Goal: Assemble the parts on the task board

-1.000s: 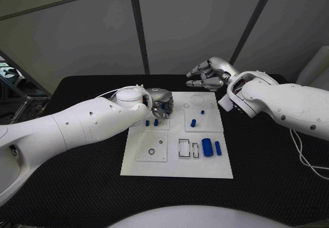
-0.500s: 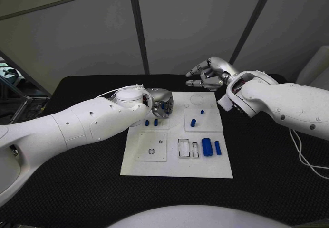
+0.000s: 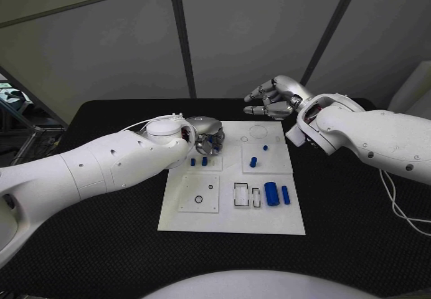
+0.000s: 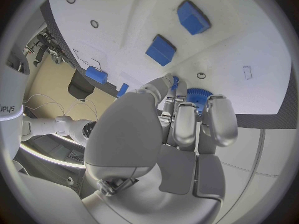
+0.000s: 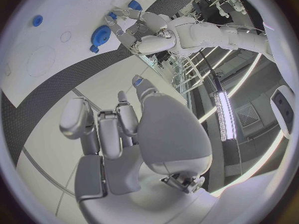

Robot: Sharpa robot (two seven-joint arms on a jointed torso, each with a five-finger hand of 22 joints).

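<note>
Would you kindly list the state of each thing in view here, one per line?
Left robot hand: over the task board's far left corner, fingers curled at a blue gear.
Blue gear: at the left fingertips; whether it is gripped or seated, I cannot tell.
Right robot hand: raised beyond the board, fingers curled, holding nothing.
Task board: flat on the table.
Large blue cylinder: lying on the board.
</note>
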